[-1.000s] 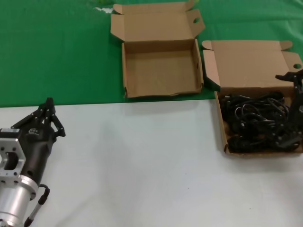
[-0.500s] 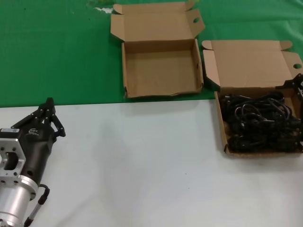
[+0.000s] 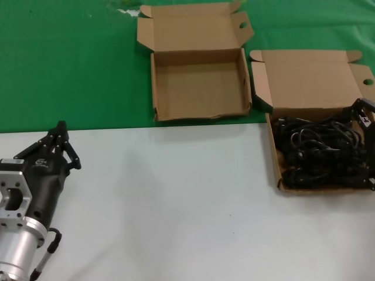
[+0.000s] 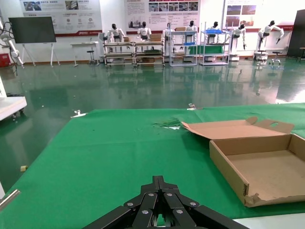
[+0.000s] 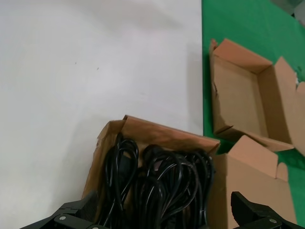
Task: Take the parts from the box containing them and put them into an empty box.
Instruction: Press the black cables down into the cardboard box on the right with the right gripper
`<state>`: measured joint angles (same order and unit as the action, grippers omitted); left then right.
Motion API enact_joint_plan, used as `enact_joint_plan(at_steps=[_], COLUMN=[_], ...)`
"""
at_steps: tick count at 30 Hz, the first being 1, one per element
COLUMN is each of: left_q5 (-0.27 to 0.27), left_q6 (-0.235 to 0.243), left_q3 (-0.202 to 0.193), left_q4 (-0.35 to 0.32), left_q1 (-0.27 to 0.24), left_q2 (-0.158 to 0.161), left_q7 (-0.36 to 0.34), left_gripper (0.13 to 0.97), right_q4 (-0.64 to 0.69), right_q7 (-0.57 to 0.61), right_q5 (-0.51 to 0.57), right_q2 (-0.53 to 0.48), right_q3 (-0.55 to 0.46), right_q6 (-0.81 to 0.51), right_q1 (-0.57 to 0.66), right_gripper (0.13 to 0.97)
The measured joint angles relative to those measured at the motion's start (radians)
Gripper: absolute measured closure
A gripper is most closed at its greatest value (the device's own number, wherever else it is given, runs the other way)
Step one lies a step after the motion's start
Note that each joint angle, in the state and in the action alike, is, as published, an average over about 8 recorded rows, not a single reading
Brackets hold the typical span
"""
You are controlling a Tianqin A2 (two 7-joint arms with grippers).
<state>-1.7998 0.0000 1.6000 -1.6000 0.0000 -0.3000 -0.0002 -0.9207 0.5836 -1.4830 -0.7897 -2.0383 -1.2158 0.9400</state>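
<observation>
At 8 o'clock in the head view, nearest the camera, the left gripper (image 3: 58, 136) is held still above the white table (image 3: 176, 199); fingers pressed together at the tip, holding nothing. No role at present.

At 3 o'clock, on the white table at its right edge: the full box (image 3: 273, 158), lid folded back. The cords (image 3: 319, 152) lie in it as one tangled black heap, none lifted out. The right gripper (image 3: 369, 143) is over the far right side of this box, mostly cut off by the frame edge. In the right wrist view its fingers (image 5: 71, 217) are spread wide, one either side of the heap, gripping nothing.

At 12 o'clock, farther back on the green cloth (image 3: 70, 58): the empty box (image 3: 199, 88), open, nothing inside.

Step, as judged: reach for the first pick. Next move calls for descending into the heap and closing on one cord; tangling may drag out several.

Versus 1.0 s ago: right gripper has shifted rightward and lower in the head view. Left arm, boxes and cords unchanged.
</observation>
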Motion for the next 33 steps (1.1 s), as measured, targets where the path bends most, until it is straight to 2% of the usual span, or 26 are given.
enact_joint_plan(at_steps=[13,18,22,33], left_q5=[0.000,0.000,0.000,0.000], left_q6=[0.000,0.000,0.000,0.000], left_q3=[0.000,0.000,0.000,0.000], left_q4=[0.000,0.000,0.000,0.000], left_q1=[0.000,0.000,0.000,0.000], left_q2=[0.000,0.000,0.000,0.000], left_q7=[0.000,0.000,0.000,0.000], left_gripper=[0.958,0.958,0.958,0.958], right_q4=[0.275,0.367,0.398,0.407], right_q7=[0.167,0.212,0.218,0.210], right_q5=[0.033,0.041,0.042,0.044], right_q2=[0.105,0.139,0.154,0.163], right_q3=[-0.019,-0.020,-0.018,-0.014], right_q6=[0.040,0.058,0.066,0.074], right_q1=[0.107,0.146,0.156,0.154], right_gripper=[0.130,0.162,0.181,0.343])
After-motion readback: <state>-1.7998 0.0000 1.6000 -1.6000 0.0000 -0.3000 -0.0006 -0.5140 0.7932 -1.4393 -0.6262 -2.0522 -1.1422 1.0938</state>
